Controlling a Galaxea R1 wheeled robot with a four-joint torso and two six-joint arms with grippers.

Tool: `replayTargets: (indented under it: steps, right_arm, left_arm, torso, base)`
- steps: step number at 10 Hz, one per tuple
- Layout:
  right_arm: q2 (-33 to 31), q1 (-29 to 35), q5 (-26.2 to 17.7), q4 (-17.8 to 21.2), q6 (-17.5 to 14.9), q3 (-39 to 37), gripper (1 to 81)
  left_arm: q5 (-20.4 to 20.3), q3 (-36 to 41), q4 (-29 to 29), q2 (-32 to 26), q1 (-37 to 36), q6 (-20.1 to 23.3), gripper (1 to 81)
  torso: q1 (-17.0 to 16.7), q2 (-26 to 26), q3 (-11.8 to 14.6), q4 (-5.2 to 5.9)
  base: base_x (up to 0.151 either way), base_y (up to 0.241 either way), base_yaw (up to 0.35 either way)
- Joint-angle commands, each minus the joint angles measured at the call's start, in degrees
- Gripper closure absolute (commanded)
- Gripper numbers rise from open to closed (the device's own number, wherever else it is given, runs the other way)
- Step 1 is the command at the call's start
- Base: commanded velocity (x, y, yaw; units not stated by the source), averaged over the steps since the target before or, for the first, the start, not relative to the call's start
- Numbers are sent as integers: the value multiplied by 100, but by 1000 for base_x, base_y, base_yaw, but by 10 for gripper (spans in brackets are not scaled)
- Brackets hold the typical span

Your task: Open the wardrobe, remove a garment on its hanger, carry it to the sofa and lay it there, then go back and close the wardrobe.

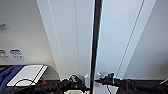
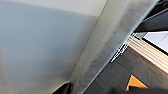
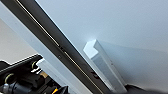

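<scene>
The white wardrobe (image 1: 75, 37) stands very close in front of me in the head view. A narrow dark gap (image 1: 96, 37) runs top to bottom between its two doors. My left gripper (image 1: 80, 84) sits low at the left door, beside its small white handle (image 1: 86, 79). My right gripper (image 1: 101, 80) reaches to the right door's handle (image 1: 98, 75) just across the gap. In the right wrist view the white bar handle (image 3: 103, 66) stands out from the door, next to the dark gap (image 3: 50, 42). The left wrist view looks along the door's face (image 2: 37, 45) and its edge (image 2: 112, 42).
A blue and white object (image 1: 25, 73) lies low on the left by the wall, under blue-labelled wall plates (image 1: 16, 54). Dark grey carpet (image 2: 117, 75), an orange patch (image 2: 135, 82) and a pale stack of boards (image 2: 150, 53) lie beside the wardrobe.
</scene>
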Motion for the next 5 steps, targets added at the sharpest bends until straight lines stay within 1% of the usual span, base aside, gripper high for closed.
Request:
replayTargets:
  steps: [1, 4, 5]
  right_arm:
    - [121, 565, -356, -37, 69, 1110, 10]
    - [-206, 371, -242, -275, 69, 1603, 10]
    - [-294, 275, -66, -336, 69, 1770, 10]
  left_arm:
    - [-426, 1430, -497, 443, -426, -9, 10]
    - [-477, 1930, -497, 189, -241, -9, 10]
    - [-522, 2081, -488, 100, -179, -9, 10]
  torso:
    - [0, 0, 0, 0]
    - [0, 0, 0, 0]
    - [0, 2, 0, 0]
  base:
    - [0, 0, 0]
    - [0, 0, 0]
    - [0, 0, 0]
